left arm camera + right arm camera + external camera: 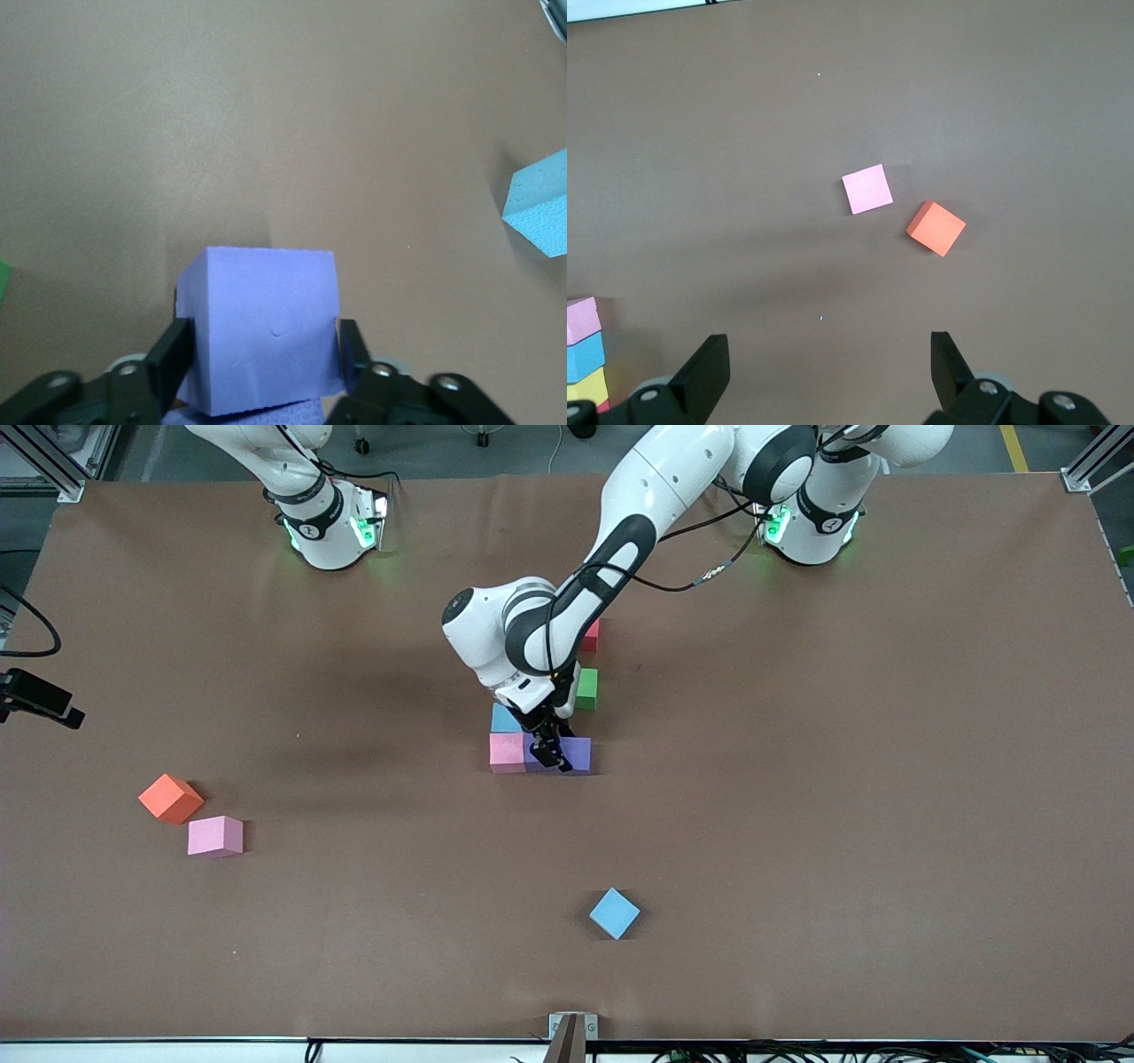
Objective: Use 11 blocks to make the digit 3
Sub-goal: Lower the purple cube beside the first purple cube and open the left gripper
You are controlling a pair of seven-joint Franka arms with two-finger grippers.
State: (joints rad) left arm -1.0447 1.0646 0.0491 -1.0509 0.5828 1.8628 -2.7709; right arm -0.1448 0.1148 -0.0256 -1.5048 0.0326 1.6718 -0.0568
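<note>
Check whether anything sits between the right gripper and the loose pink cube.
Nothing visible does. The open right gripper hangs above bare table; the pink cube lies apart, with only the orange cube beside it, not in the path.

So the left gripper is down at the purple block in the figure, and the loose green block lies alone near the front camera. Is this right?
One detail is wrong: the loose block near the front camera is light blue, not green, as the front view shows. The green block sits in the figure. The rest holds: the left gripper is down at the purple block.
</note>
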